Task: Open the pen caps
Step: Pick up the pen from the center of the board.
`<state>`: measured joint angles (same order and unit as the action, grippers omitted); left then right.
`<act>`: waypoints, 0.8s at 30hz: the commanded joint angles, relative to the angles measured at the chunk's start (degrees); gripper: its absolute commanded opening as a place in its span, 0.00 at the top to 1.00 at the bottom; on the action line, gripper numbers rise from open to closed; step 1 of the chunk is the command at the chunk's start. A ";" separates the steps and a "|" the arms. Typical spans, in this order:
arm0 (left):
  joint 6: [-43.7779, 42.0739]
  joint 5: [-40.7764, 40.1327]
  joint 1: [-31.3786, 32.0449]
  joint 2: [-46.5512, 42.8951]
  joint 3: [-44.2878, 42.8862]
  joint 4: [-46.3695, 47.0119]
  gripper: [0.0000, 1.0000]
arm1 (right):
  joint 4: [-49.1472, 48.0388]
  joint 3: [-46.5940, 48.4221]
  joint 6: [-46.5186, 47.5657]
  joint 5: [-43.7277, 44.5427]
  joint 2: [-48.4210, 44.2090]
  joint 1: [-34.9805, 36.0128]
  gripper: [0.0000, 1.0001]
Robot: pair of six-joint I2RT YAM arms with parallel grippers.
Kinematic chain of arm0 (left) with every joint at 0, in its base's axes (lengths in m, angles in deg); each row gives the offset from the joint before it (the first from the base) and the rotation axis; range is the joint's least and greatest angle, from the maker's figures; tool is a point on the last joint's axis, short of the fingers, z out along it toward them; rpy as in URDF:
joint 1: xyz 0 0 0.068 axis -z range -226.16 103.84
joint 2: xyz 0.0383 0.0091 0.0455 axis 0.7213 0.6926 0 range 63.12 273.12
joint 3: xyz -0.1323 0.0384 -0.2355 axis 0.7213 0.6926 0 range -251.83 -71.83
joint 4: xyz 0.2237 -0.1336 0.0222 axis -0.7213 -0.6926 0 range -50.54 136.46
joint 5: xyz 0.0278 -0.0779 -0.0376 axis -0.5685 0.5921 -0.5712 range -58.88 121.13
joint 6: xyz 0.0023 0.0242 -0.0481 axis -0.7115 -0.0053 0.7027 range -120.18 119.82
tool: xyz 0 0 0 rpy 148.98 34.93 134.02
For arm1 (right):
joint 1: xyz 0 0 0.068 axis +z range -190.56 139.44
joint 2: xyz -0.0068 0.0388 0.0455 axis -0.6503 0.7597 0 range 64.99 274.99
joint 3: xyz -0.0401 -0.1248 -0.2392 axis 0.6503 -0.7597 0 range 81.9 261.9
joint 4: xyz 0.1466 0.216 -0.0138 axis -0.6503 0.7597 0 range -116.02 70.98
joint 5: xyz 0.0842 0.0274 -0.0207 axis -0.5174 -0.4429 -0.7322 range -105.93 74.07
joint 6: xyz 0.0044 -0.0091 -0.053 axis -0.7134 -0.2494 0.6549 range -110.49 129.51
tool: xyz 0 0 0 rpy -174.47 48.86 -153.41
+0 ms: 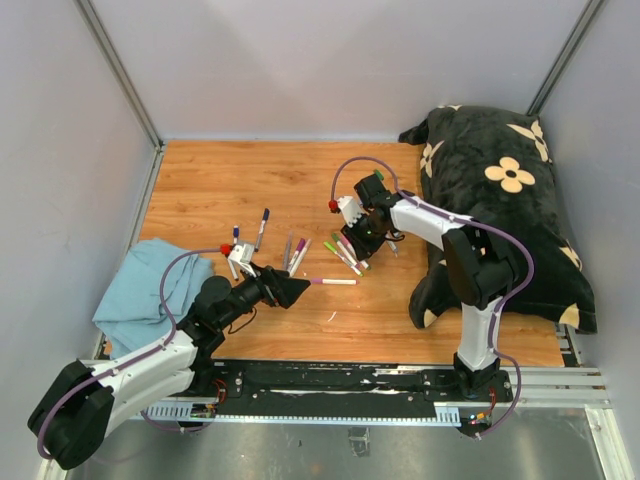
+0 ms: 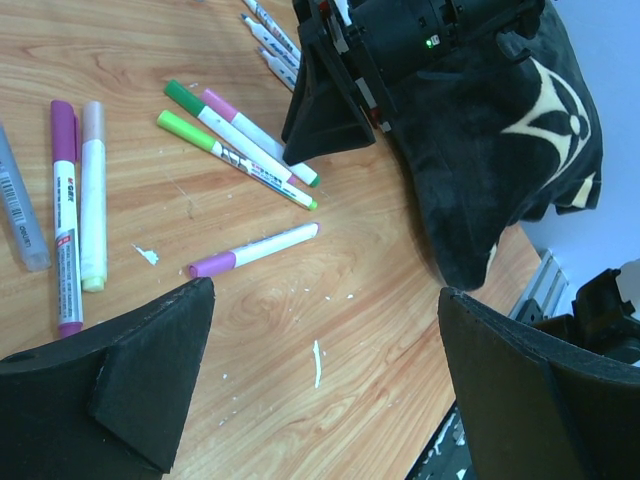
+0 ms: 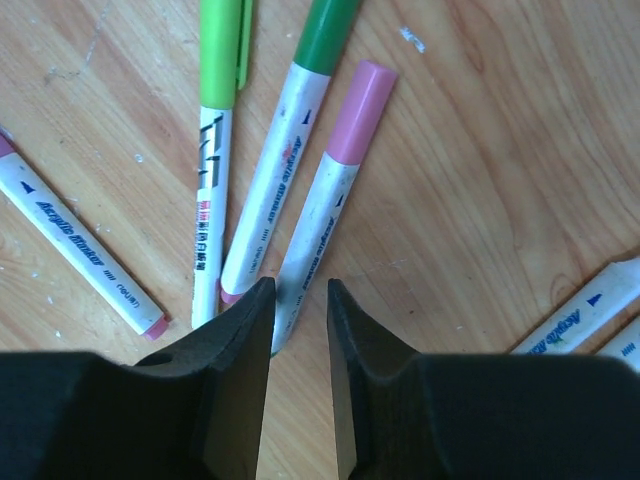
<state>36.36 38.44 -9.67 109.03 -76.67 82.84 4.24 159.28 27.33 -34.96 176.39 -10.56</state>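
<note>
The pen caps all sit on their pens, which lie scattered mid-table on the wood-grain table (image 1: 220,190), its surface flecked with small white scuffs. The right gripper (image 3: 300,300) hangs low over three white-barrelled markers fanned side by side. One has a smooth, cylindrical pink cap (image 3: 360,105), one a dark green cap (image 3: 330,30), and one a lime green cap (image 3: 222,50) with what looks like a clip. Its matte black, wedge-shaped fingers stand a narrow slot apart, astride the tail end of the pink-capped marker. A sliver of wood shows between the barrel and one finger, so the jaws are not clamped on it. Whether the other finger touches the barrel is hard to tell. The top edge of the wrist view cuts off both green caps.

The left gripper (image 2: 330,340) is spread wide and holds nothing. Its blunt black pads hover near a lone white marker with a purple cap (image 2: 212,264), which lies apart from the fan.

A plush black pillow (image 1: 520,230) with cream flower shapes covers the table's right side, and a crumpled blue cloth (image 1: 150,285) lies at its left edge. From above, the farther pens are small, but some of their caps can still be made out.
</note>
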 commanded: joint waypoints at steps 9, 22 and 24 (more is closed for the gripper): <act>0.35 -0.64 -0.28 -1.21 0.71 1.41 0.03 | 3.43 2.89 1.77 7.78 1.33 0.59 0.80; 0.89 -0.15 -0.28 -1.31 0.62 1.80 0.03 | 6.46 4.84 3.25 7.84 5.21 1.34 0.71; 0.98 -0.11 -0.28 -1.25 0.62 1.92 0.03 | 6.96 5.15 3.56 8.58 5.77 1.43 0.72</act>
<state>37.19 38.44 -9.67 108.24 -76.63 82.81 8.02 163.35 29.37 -28.51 179.62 -10.43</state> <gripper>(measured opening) 0.973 0.285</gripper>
